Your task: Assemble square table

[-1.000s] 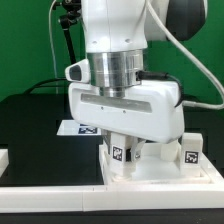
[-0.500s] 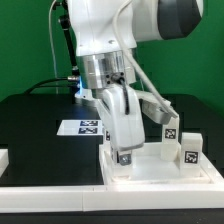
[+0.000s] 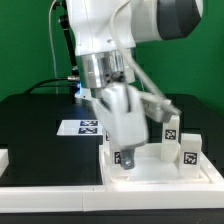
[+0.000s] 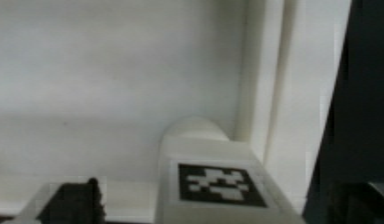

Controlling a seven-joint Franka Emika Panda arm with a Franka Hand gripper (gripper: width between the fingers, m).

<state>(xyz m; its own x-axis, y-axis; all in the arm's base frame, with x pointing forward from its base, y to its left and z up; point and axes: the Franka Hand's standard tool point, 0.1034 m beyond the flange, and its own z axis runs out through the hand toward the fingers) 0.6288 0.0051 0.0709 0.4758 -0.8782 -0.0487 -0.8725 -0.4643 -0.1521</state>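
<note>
The white square slab (image 3: pixel 160 176) lies hollow face up at the front of the exterior view's right. Four small white tagged legs stand on it: one (image 3: pixel 120 156) under my gripper (image 3: pixel 122 152), one behind it and two (image 3: pixel 171 130) (image 3: pixel 191 149) further to the exterior view's right. In the wrist view the near leg (image 4: pixel 221 180) stands on the slab's floor (image 4: pixel 118 90) beside its rim (image 4: pixel 292 80). My gripper (image 4: pixel 215 208) straddles this leg. One dark finger (image 4: pixel 73 200) stands apart from it, so the jaws are open. The other finger is barely visible.
The marker board (image 3: pixel 84 126) lies flat on the black table behind the slab. A long white bar (image 3: pixel 50 190) runs along the front edge. Another white piece (image 3: pixel 3 158) sits at the exterior view's left. A green wall stands behind.
The wrist turned about a quarter turn from one second ago to half a second ago. Since then the gripper has stayed over the near leg.
</note>
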